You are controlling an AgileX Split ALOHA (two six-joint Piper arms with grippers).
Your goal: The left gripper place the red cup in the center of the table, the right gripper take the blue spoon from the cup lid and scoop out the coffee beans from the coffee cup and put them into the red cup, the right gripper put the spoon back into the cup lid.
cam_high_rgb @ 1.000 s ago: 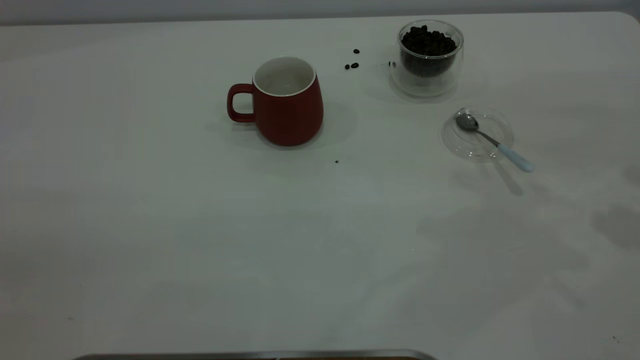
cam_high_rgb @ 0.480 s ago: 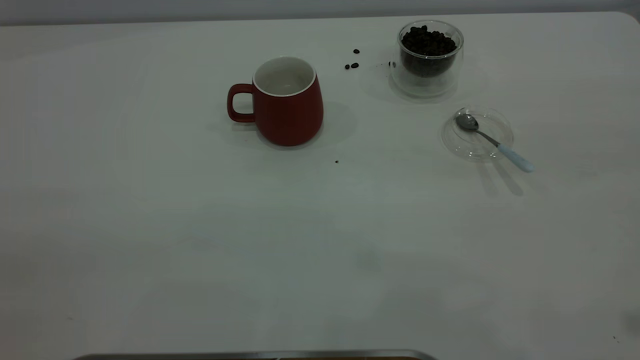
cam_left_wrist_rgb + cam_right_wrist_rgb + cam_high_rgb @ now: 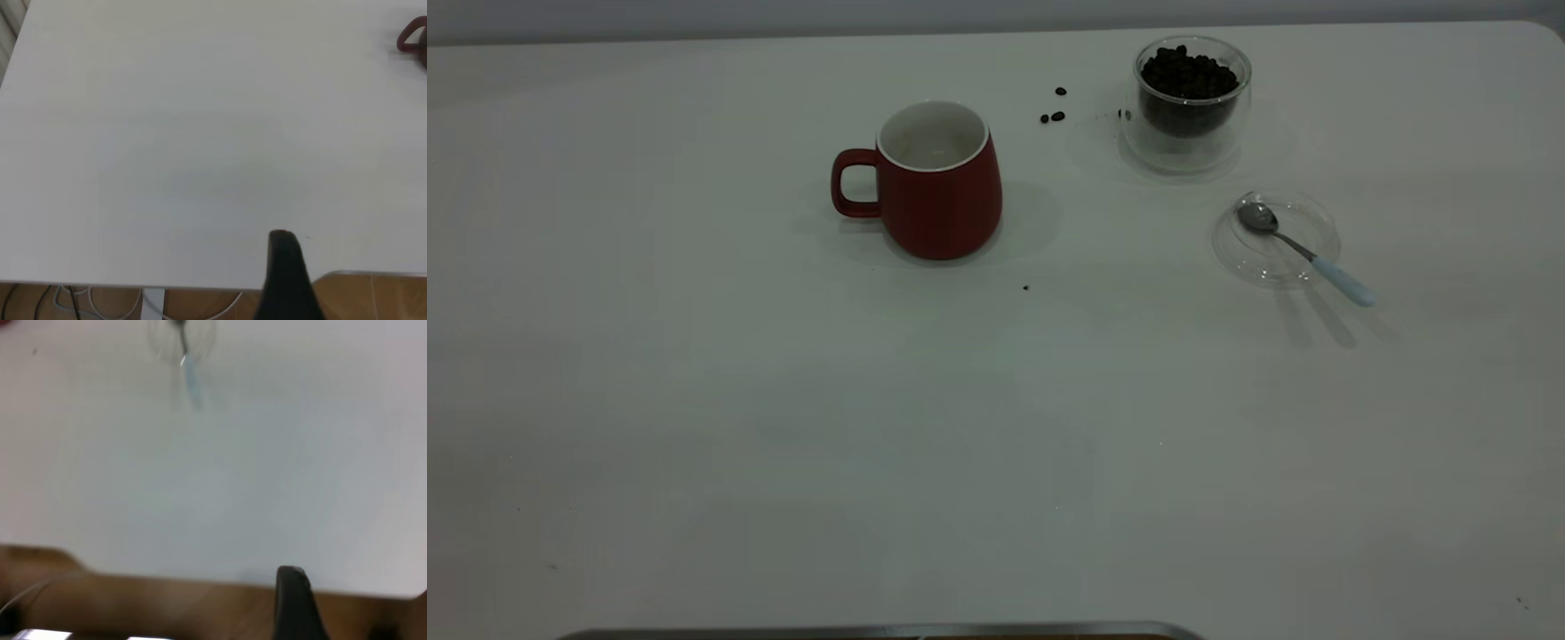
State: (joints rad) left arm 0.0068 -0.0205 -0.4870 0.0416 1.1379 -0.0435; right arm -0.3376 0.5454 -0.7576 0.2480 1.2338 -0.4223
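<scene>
The red cup (image 3: 938, 182) stands upright left of the table's middle, handle to the left; its handle also shows in the left wrist view (image 3: 413, 40). The glass coffee cup (image 3: 1185, 102), full of beans, stands at the back right. The clear cup lid (image 3: 1276, 238) lies in front of it. The blue-handled spoon (image 3: 1307, 253) rests in the lid, handle over the rim; it also shows in the right wrist view (image 3: 189, 367). Neither gripper shows in the exterior view. My left gripper (image 3: 287, 280) and right gripper (image 3: 293, 603) hang at the table's edge, far from everything.
A few loose coffee beans (image 3: 1054, 116) lie between the red cup and the coffee cup, and a small speck (image 3: 1025, 287) lies in front of the red cup. A metal edge (image 3: 871, 631) runs along the table's near side.
The dark shadows over the right side of the table have gone. The cup, lid, spoon and beans have not moved.
</scene>
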